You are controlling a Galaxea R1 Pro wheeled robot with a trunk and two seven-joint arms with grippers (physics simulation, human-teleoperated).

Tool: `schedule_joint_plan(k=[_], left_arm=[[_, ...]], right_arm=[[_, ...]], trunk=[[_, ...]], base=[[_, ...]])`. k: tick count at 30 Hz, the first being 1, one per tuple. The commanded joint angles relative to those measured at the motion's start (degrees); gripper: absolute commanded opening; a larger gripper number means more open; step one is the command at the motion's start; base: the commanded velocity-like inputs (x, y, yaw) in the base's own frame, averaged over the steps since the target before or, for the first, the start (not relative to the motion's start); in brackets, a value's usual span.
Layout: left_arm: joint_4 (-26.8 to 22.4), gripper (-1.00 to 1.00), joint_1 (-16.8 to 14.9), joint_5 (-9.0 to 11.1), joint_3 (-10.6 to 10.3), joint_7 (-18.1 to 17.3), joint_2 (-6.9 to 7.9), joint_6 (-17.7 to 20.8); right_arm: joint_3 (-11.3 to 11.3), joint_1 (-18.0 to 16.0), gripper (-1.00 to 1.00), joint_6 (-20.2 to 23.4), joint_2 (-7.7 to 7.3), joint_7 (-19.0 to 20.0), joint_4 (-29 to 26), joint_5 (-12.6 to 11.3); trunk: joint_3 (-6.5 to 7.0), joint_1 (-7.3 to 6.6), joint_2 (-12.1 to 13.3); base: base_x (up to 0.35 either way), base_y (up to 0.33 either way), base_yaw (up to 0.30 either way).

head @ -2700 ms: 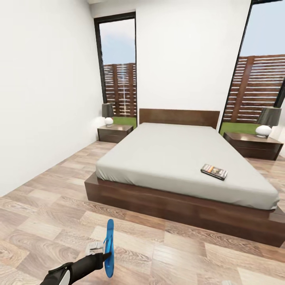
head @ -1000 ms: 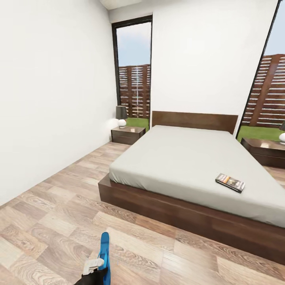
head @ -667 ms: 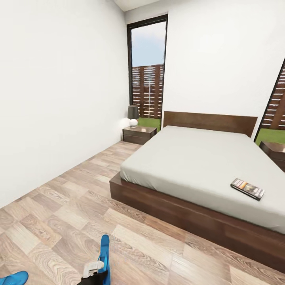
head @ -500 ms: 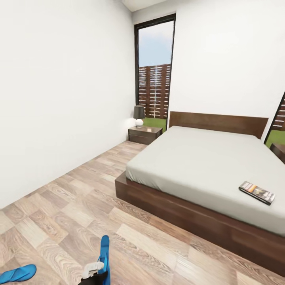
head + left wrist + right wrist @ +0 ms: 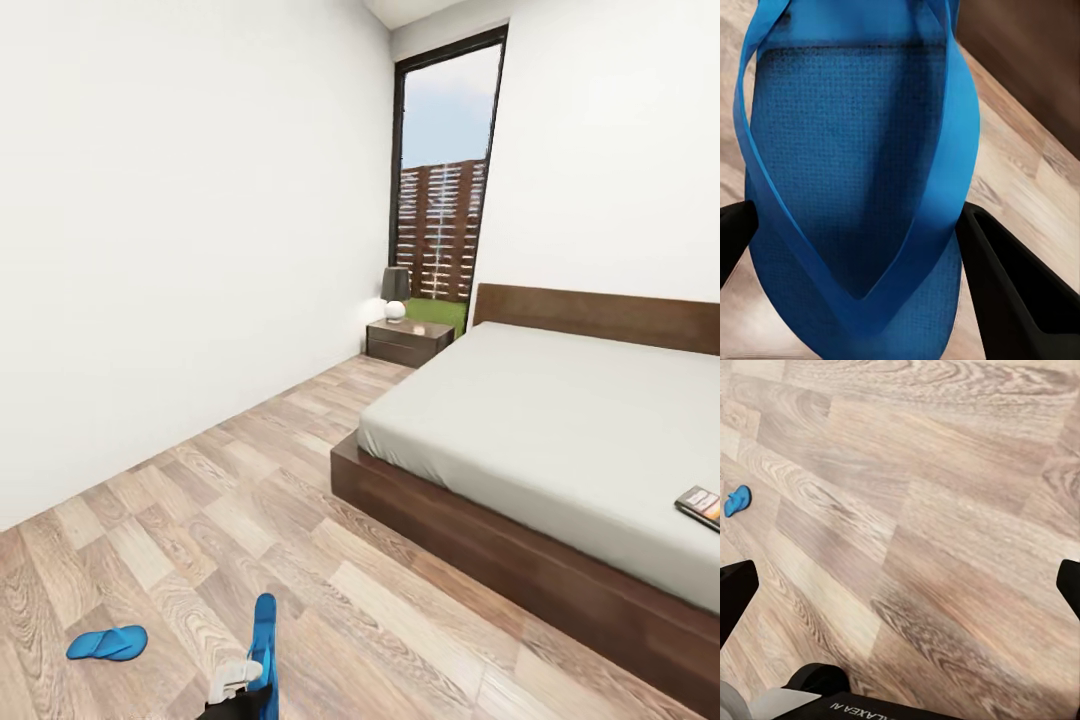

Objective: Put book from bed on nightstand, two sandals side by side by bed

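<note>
1. Underfoot, the wood-plank floor ran from the near edge to the far white wall, where a tall dark-framed window showed a slatted fence.
2. The bed filled the right side, the book at its near right edge; a nightstand with a lamp stood far left of it.
3. The left gripper pinched one sandal between its fingers, held on edge at the near bottom.
4. The other sandal lay flat, near left.
5. The right gripper hung spread wide over bare planks.
</note>
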Motion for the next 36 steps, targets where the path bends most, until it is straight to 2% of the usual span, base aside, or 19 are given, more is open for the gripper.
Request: schedule_joint_plan(k=[1,36], left_arm=[[0.1,-1.0,-0.06,0.1,0.28,-0.41,-0.02,-0.06],[0.1,-1.0,-0.07,0.18,0.28,-0.41,-0.02,-0.08]], right_arm=[[-0.12,-0.01,1.0,0.48,0.02,0.11,-0.02,-0.39],[-0.17,-0.01,1.0,0.48,0.03,0.11,-0.02,-0.35]], trunk=[[-0.06,-0.01,-0.03],[-0.06,-0.01,-0.03]], base=[[0.0,0.0,0.293],[0.0,0.0,0.293]])
